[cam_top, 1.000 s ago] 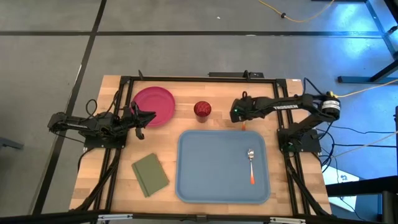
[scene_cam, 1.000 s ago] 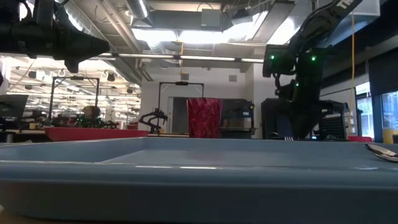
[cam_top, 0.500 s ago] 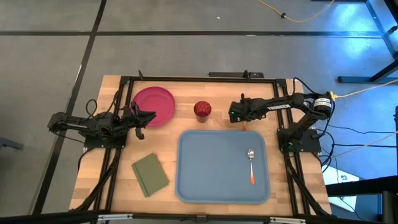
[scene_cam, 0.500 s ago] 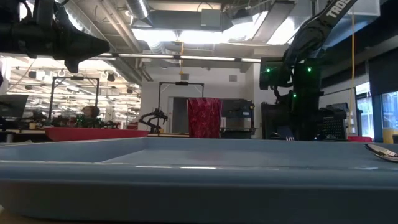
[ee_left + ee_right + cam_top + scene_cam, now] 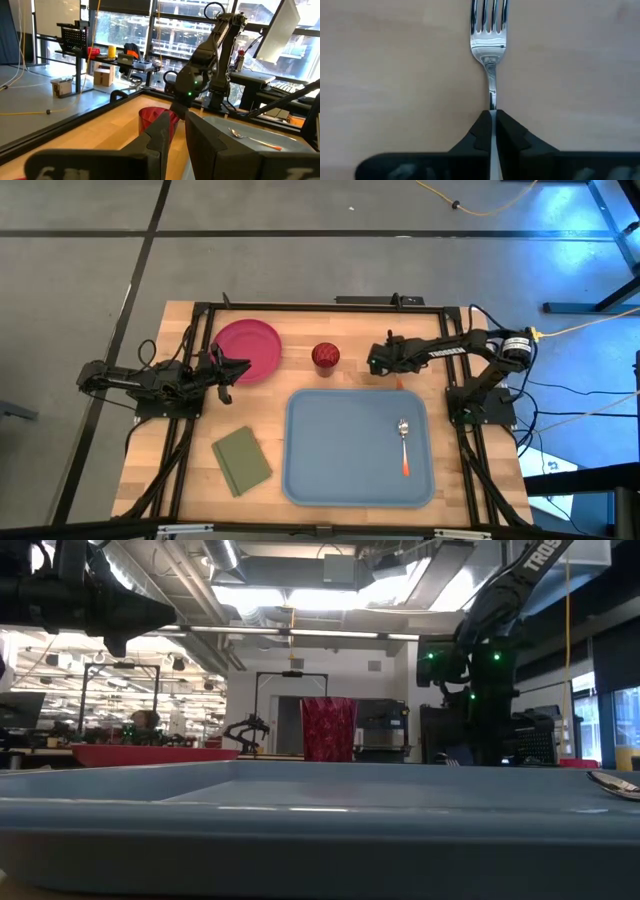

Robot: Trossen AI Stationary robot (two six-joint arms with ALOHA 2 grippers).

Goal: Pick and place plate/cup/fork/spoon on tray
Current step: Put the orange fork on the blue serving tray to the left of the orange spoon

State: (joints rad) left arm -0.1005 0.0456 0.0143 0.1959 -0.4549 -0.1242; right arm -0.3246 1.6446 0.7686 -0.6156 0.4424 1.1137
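The silver fork [image 5: 490, 30] lies on the wood just beyond the far edge of the light-blue tray [image 5: 330, 450]; its orange handle end [image 5: 397, 383] sticks out from under my right gripper [image 5: 380, 364]. My right gripper [image 5: 493, 117] is low at the table and shut on the fork. The spoon [image 5: 403, 442] lies in the tray's right part. The dark-red cup [image 5: 325, 356] and the pink plate [image 5: 247, 348] stand on the table's far part. My left gripper [image 5: 240, 367] waits, slightly open and empty, beside the plate's near right rim. My right gripper pinches the fork's thin neck [image 5: 492, 100], just behind the tined head, between its two fingers. The fingers come from above, pointing down. The fork lies level along the wood; whether it is clear of the table I cannot tell. The gripper hides the handle behind the hold.
An olive-green square [image 5: 241, 459] lies on the table left of the tray. A black frame [image 5: 300, 306] runs along the table's far edge and sides. In the low view the tray's rim [image 5: 300, 815] fills the foreground.
My right gripper has gone down toward the table at the fork; its arm has folded lower. The fork's orange handle end has shifted slightly toward the table's right edge. The left arm has kept still.
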